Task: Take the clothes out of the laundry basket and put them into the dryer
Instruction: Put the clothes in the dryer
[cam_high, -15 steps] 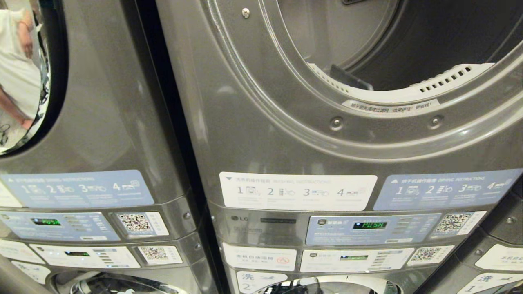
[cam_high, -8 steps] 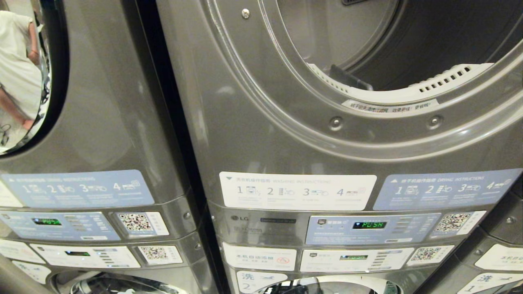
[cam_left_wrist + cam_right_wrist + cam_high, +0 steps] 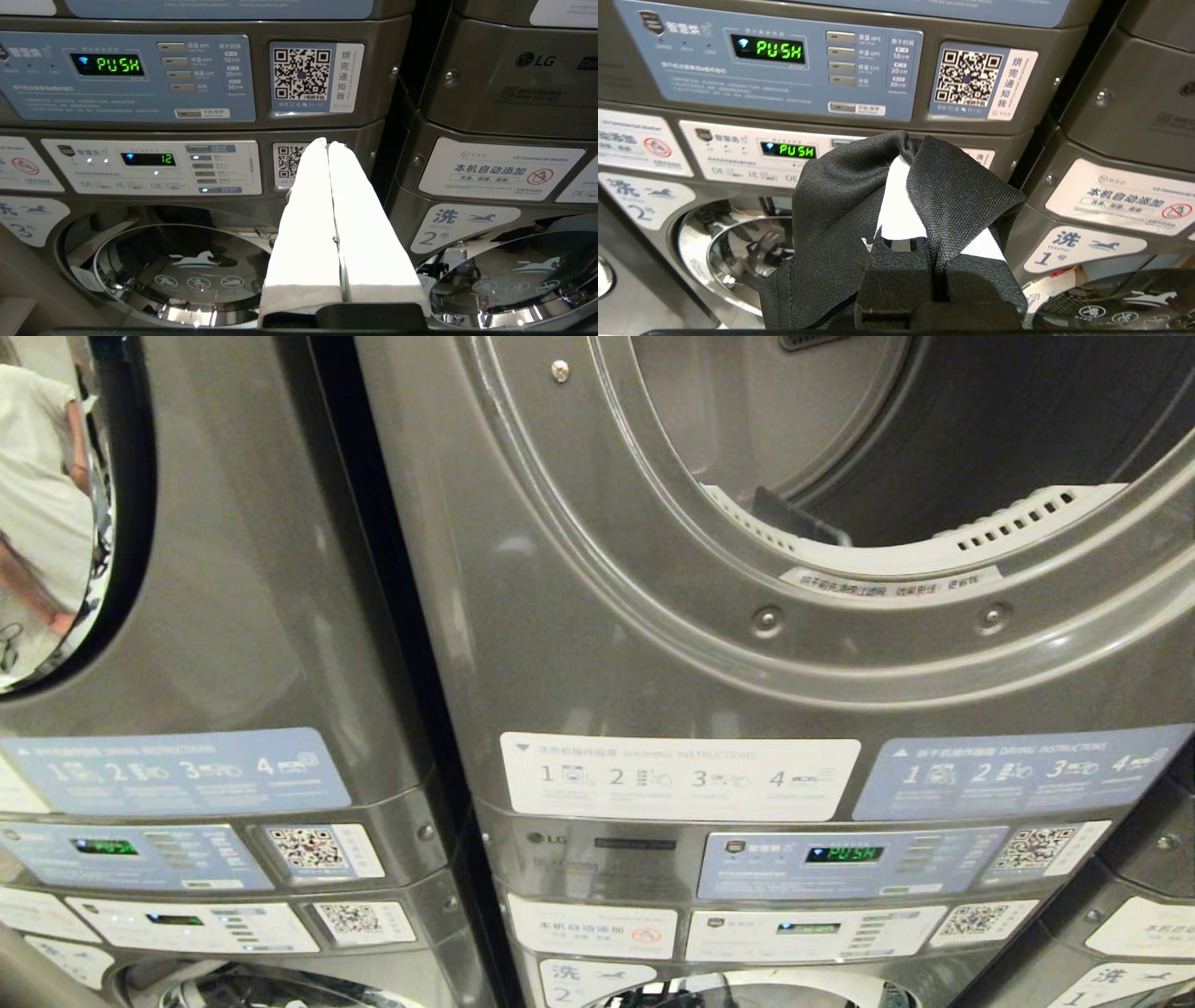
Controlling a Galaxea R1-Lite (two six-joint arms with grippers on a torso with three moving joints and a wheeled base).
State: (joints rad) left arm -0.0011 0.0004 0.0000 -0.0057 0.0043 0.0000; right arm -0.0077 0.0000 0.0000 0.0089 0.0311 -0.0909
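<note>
I'm looking from the head camera straight at the dryer (image 3: 840,616); its round opening (image 3: 934,439) gapes wide, drum dark inside, white vented rim along the lower edge; neither arm shows in this view. On the right wrist camera my right gripper (image 3: 901,163) is clamped tight on a black woven garment (image 3: 840,196); the cloth loops over the fingertips and drapes down both sides of the white fingers (image 3: 896,205); that piece hangs in front of the lower control panels, below the dryer's mouth. On the left wrist camera my left gripper (image 3: 327,144) has its white fingers (image 3: 308,224) pressed together, nothing between them; it points at the panel of the neighbouring stack, where a green display (image 3: 119,64) reads 12. I can't see the laundry basket in any view; a person in light clothing (image 3: 42,485) reflects in the door glass at far left.
</note>
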